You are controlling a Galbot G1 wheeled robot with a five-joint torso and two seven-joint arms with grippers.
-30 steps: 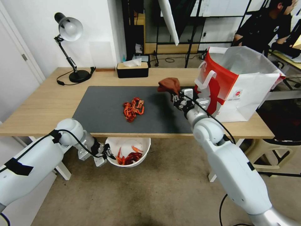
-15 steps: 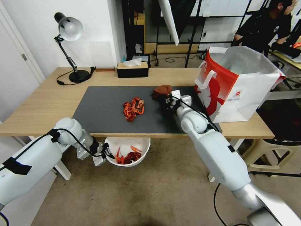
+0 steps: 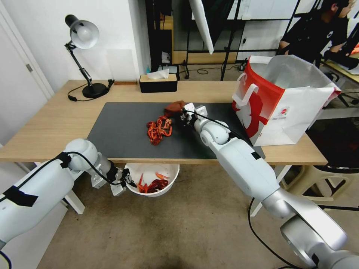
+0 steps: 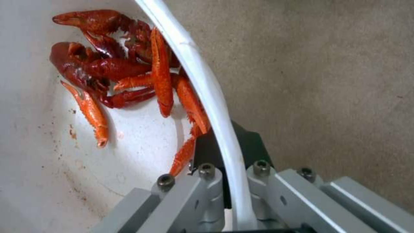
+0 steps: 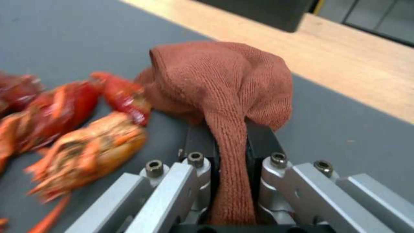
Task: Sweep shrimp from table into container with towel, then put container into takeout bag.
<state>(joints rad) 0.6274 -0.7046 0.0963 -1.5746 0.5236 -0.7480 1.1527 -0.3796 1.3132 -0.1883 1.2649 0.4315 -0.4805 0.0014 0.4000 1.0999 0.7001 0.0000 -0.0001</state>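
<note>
Pinching towel (image 3: 175, 107) in right gripper (image 5: 231, 142) at shrimp's (image 3: 159, 129) one o'clock for sweeping; clamping container (image 3: 151, 185) rim in left gripper (image 3: 125, 182) below table (image 3: 48, 123) edge to catch.

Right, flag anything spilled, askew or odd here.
The shrimp lie loose in a pile on the table's dark mat, with more in the container, which the left gripper holds by its rim below the table edge. Nothing else stands out; the takeout bag stands upright.

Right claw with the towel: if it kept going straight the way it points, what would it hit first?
Most likely the mat just past the towel: the right claw points somewhat down, and the shrimp pile sits off to the left.
</note>
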